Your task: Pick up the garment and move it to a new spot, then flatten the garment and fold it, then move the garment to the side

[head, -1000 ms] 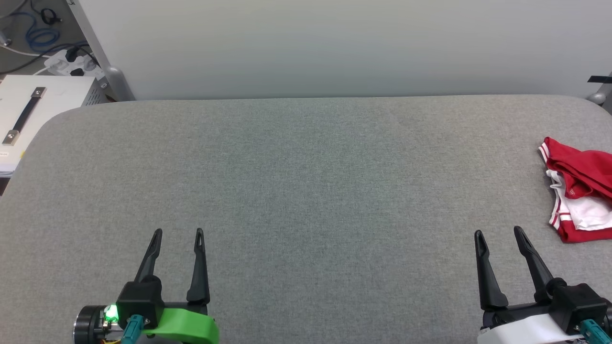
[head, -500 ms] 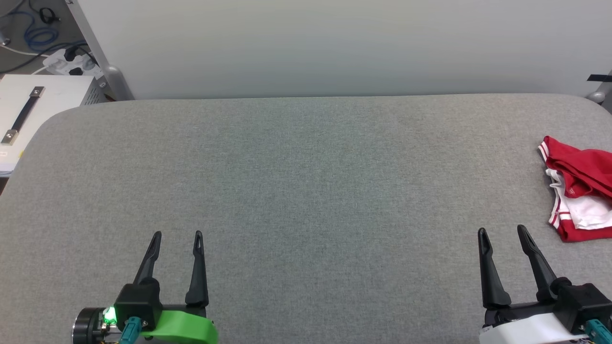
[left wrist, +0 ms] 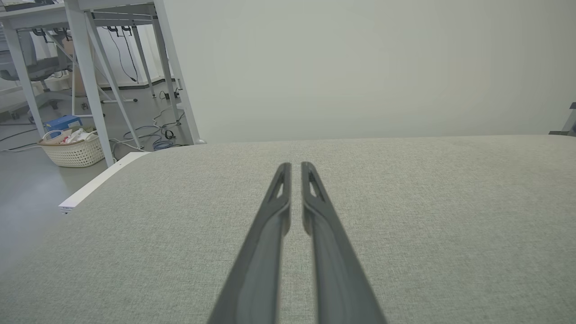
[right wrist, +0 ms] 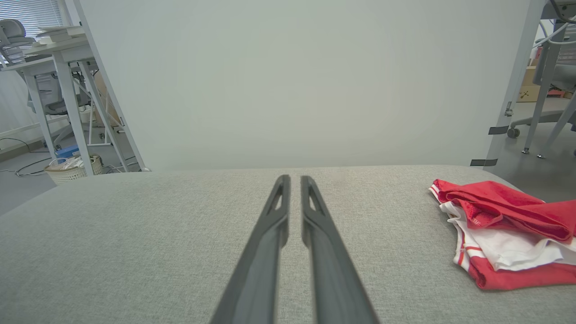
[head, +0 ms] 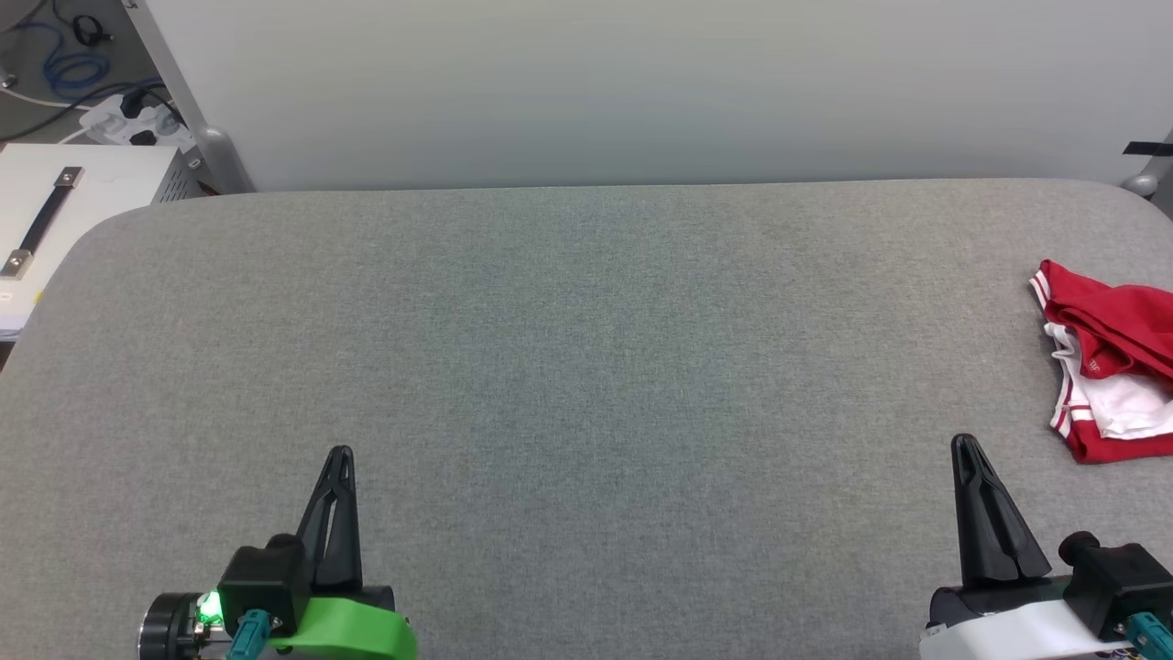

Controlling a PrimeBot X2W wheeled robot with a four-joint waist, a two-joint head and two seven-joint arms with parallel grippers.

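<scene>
The garment [head: 1109, 357], red with white parts and striped trim, lies folded at the far right edge of the grey table [head: 586, 367], cut off by the head view's border. In the right wrist view the garment [right wrist: 504, 225] sits to the right of my fingers. My right gripper [head: 967, 447] hovers near the front right, left of and nearer than the garment, shut with nothing in it; its fingers [right wrist: 274, 211] lie almost together. At the front left my left gripper [head: 340, 456] is shut and empty over bare cloth, its fingers [left wrist: 276, 198] nearly touching.
A pale wall panel [head: 641, 92] stands along the table's far edge. Off the left corner sit a white case with a handle [head: 55, 220] and cables with a power strip [head: 128, 119]. A wicker basket [left wrist: 74, 150] and desk legs stand on the floor beyond.
Both grippers have closed from wide open to shut. Neither arm has shifted much, and the garment lies where it was.
</scene>
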